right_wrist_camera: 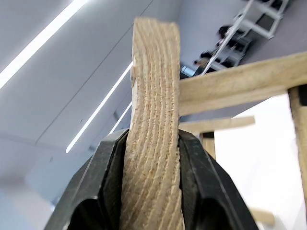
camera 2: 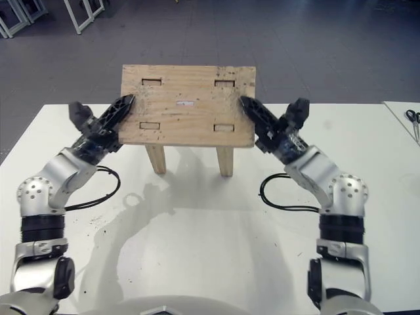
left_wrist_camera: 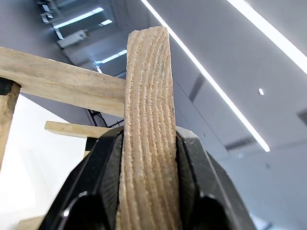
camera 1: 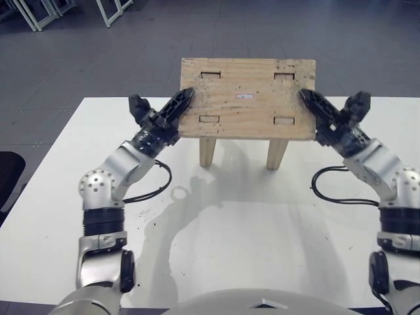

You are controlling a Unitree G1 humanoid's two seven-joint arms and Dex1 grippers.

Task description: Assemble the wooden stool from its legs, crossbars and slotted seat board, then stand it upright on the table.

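Stool of pale wood, put together, is held by both grippers above the far side of the white rectangular table, its rectangular plywood seat board tilted toward the head camera. Four small rectangular slots show near the board's corners. Two tapered wooden legs, one on the left and one on the right, hang down from under the near edge, clear of the tabletop, where they cast shadows. The black two-fingered left gripper is clamped on the board's left short edge toward its near corner. The black two-fingered right gripper is clamped the same way on the right short edge, so the stool sits between the two arms. In the left wrist view the layered edge of the board is pinched between the left gripper's black fingers, and a pale wooden crossbar runs off under the seat behind it. In the right wrist view the right gripper's fingers press the opposite edge from both sides, with another wooden crossbar meeting the board beyond them. Black cables loop on the table beside the left forearm and the right forearm. Grey floor lies beyond the table's far edge.
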